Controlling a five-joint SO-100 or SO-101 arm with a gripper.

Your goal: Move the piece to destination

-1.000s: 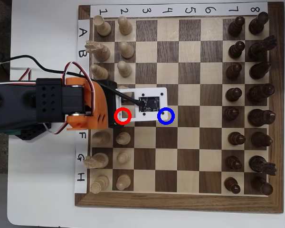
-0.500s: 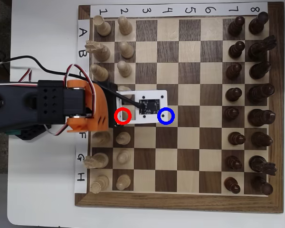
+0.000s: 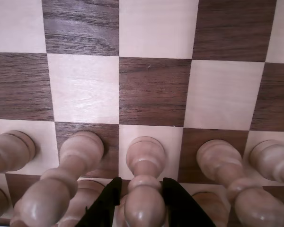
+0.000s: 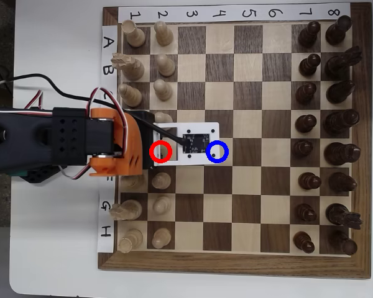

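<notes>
In the wrist view the piece (image 3: 144, 163), a pale pawn, stands on a pale square at the bottom centre. My gripper (image 3: 141, 182) is open, one black finger (image 3: 106, 205) on each side of the pawn's head. Whether they touch it I cannot tell. From overhead, the orange wrist (image 4: 112, 146) and white camera mount (image 4: 189, 141) cover the gripper and this pawn beside the red ring (image 4: 161, 151). The destination (image 4: 217, 151), a blue-ringed square, lies two squares to the right, partly under the mount. No ring shows in the wrist view.
Pale pawns stand close on both sides of the piece (image 3: 80, 151) (image 3: 217, 161). Overhead, other pale pieces fill the left two columns (image 4: 163, 62) and dark pieces (image 4: 323, 93) the right two. The board's wooden rim (image 4: 236, 267) frames it.
The arm has hardly moved, with the camera mount still over the red-ringed square. No piece has moved.
</notes>
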